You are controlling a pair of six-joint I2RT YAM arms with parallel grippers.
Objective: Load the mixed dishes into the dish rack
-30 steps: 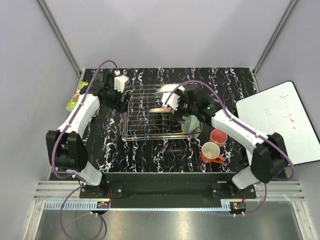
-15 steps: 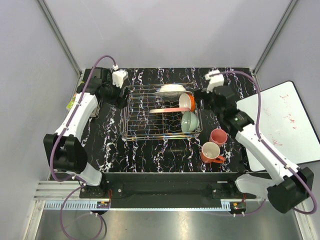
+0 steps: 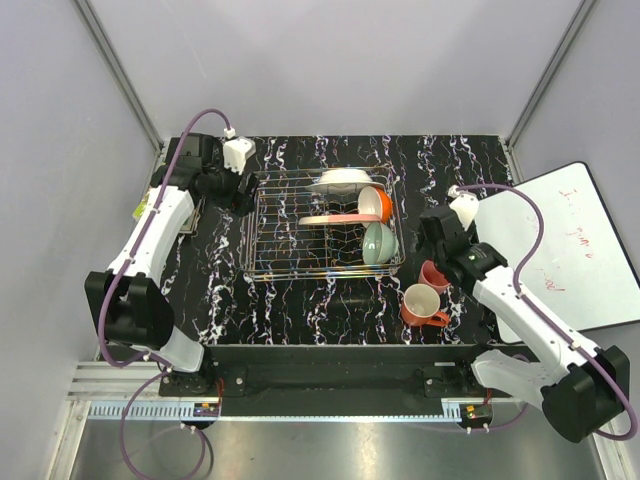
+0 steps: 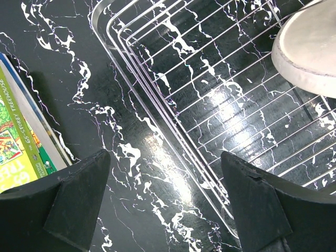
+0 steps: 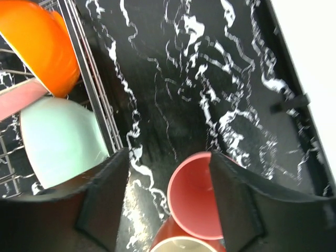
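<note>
R end effector (image 5: pixel 168 157) wide open, empty, over pink cup (image 5: pixel 191 194), 4 o'clock of dish rack (image 5: pixel 89 79). Prob stiff, slick, fragile; pinch rim wall.

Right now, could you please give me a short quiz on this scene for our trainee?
1. True or false: the pink cup already sits in the dish rack.
2. Which bowl lies closer to the pink cup: a) orange bowl, b) pale green bowl?
3. How many dishes stand on the table outside the rack?
Key: 1 false; 2 b; 3 two, the pink cup and the orange handled mug.
</note>
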